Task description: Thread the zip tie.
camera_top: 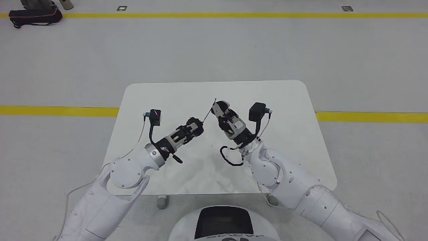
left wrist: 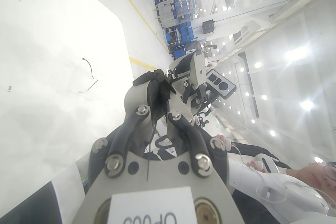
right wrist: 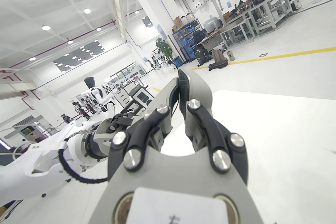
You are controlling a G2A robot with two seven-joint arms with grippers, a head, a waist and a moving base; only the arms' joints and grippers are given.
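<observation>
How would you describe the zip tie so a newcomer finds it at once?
Start at the white table in the top view and find the left pincer and right pincer close together over its middle. The zip tie is the thin dark strand slanting between their tips. Unlike the thick cables looping nearby, it is hair-thin and nearly straight.

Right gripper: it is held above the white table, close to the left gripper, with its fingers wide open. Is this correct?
Not quite: the fingers are not wide open. The right gripper is held above the white table, close to the left gripper, with its fingers pressed together, as the right wrist view shows.
</observation>
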